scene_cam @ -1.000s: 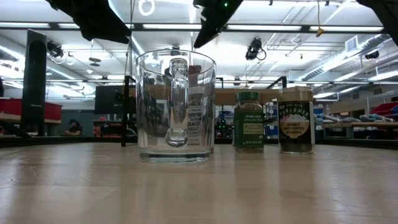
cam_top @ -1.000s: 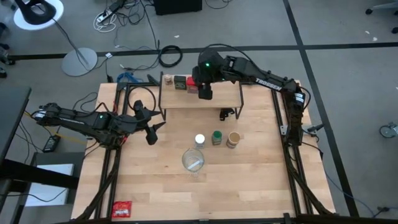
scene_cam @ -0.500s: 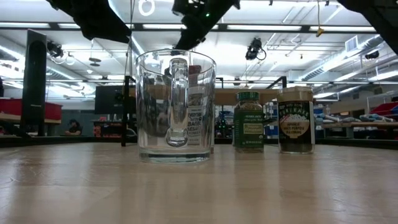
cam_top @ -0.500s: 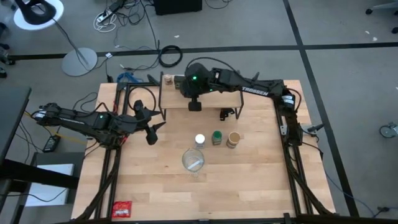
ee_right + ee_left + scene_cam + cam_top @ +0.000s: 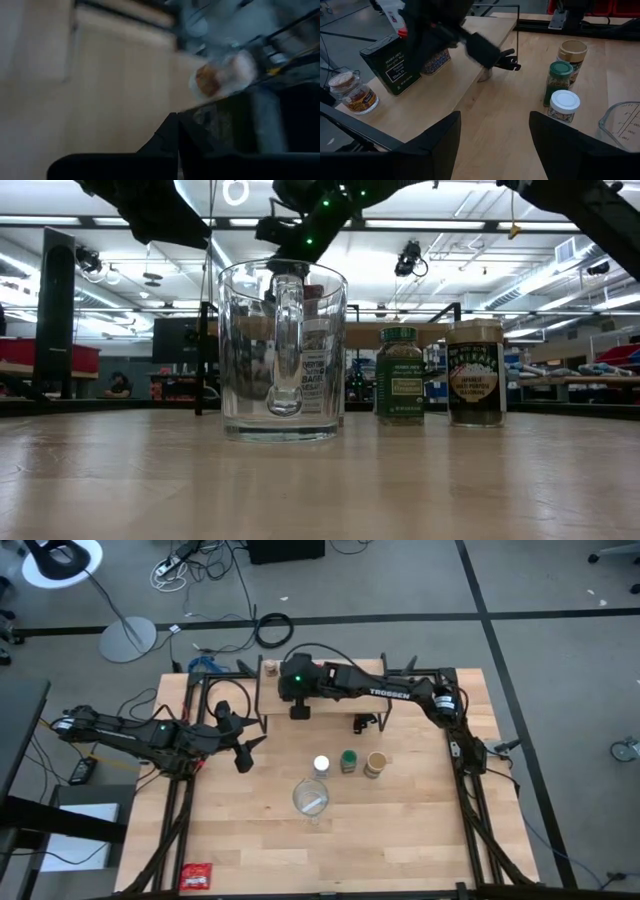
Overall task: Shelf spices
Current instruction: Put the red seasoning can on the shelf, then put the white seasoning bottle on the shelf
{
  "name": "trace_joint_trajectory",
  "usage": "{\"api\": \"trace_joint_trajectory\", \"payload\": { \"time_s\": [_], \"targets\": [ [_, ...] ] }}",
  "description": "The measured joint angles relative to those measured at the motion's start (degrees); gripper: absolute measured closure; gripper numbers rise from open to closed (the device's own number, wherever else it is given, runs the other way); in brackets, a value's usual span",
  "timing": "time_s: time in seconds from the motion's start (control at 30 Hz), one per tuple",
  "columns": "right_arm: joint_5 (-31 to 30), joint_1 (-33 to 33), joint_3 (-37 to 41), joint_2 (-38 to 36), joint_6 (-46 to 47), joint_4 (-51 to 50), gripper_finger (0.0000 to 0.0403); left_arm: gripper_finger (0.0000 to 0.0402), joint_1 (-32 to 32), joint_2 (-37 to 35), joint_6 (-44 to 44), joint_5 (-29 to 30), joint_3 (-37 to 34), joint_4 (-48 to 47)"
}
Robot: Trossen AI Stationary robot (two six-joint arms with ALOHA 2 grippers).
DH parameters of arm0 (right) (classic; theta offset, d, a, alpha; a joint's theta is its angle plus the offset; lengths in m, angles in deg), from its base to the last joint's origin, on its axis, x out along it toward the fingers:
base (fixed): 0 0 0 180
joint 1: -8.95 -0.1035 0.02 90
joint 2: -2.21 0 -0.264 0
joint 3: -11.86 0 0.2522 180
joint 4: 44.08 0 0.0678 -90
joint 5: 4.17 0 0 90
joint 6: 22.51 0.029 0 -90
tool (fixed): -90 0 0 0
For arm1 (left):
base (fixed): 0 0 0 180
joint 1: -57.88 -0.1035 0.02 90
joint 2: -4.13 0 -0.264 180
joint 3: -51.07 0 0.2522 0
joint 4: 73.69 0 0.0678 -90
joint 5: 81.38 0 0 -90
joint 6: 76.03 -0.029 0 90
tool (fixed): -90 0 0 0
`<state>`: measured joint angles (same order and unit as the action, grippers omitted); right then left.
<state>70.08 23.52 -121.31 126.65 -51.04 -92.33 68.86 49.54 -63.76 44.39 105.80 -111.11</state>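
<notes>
Right arm stretched over the shelf, fingers pressed together and empty; left arm waits at the table's left.

The right gripper [image 5: 299, 710] hangs above the left part of the shelf [image 5: 330, 705], its fingers [image 5: 172, 135] touching with nothing between them. On the shelf stand the tiny brownish jar [image 5: 351, 92], the dark green tin [image 5: 390, 64] and, partly hidden behind the arm, a red tin. Nearer, on the table [image 5: 400, 830], the white-lidded jar [image 5: 321, 765], green-lidded jar [image 5: 348, 760] and tan-lidded jar [image 5: 376, 764] stand in a row, the glass mug [image 5: 310, 799] just in front. The left gripper [image 5: 247, 751] is spread, holding nothing.
</notes>
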Motion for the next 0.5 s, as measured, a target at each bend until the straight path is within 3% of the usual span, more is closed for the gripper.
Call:
{"api": "trace_joint_trajectory", "payload": {
  "time_s": [0.37,0.5],
  "targets": [
    [-10.6,-1.5,0.0,0.2,-5.6,3.7,0.0403,0.0161,0.0,0.0,-0.2,0.0,0.0,0.0],
    [-11.3,-1.1,0.0,0.2,-5.7,3.4,0.0403,0.0161,0.0,0.0,-0.2,0.0,0.0,0.1]
  ]
}}
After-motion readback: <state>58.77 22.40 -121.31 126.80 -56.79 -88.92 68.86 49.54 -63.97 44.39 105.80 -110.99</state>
